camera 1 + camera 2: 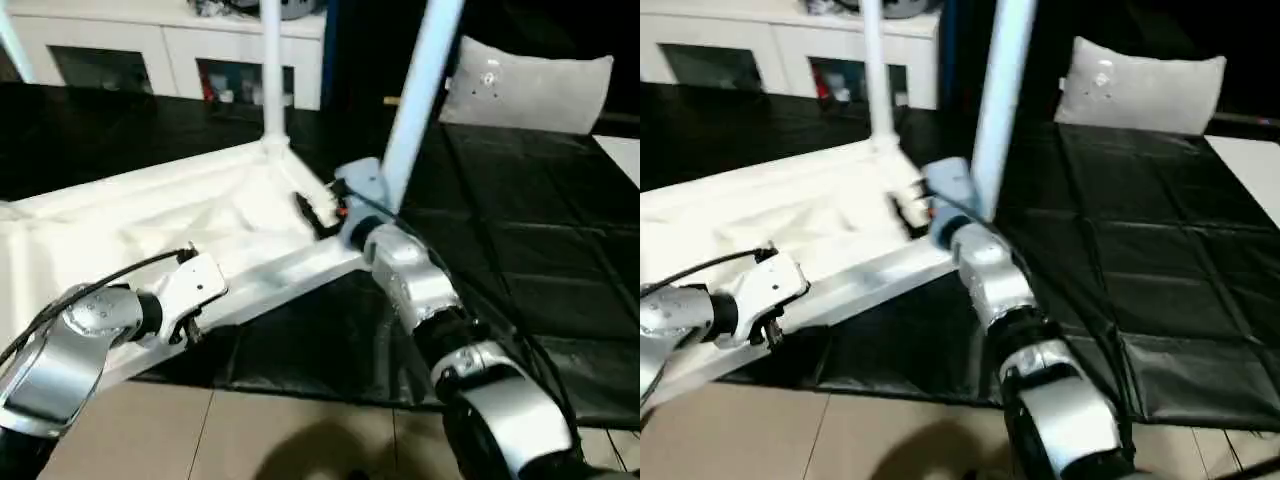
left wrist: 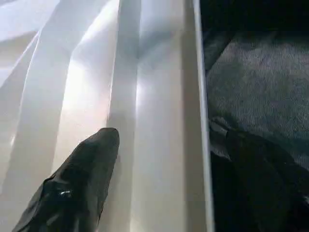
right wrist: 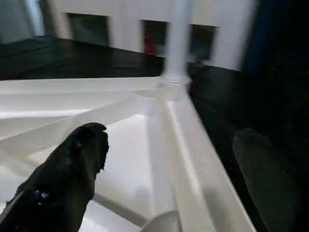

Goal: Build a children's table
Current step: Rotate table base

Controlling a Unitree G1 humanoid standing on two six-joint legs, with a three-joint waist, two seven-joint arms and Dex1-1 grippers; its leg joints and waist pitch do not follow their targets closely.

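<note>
The white tabletop [image 1: 200, 215] lies upside down on a black mat [image 1: 520, 270] on the floor, ribs facing up. One leg [image 1: 270, 70] stands upright in the far corner socket; another leg [image 1: 415, 100] rises at the near right corner. The left claw [image 2: 159, 159] straddles the tabletop's edge, spread wide, gripping nothing. The right claw [image 3: 169, 159] hangs wide open over that corner, empty. A white cabinet [image 1: 170, 50] stands behind.

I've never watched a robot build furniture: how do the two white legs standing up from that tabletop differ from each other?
The far leg stands straight up in its corner socket; the near leg leans to one side. The far leg stands free, with nothing beside it; the near leg rises right by the robot's right gripper, at the tabletop's near corner. Both are long white tubes rising from corners of the upturned ribbed tabletop.
</note>
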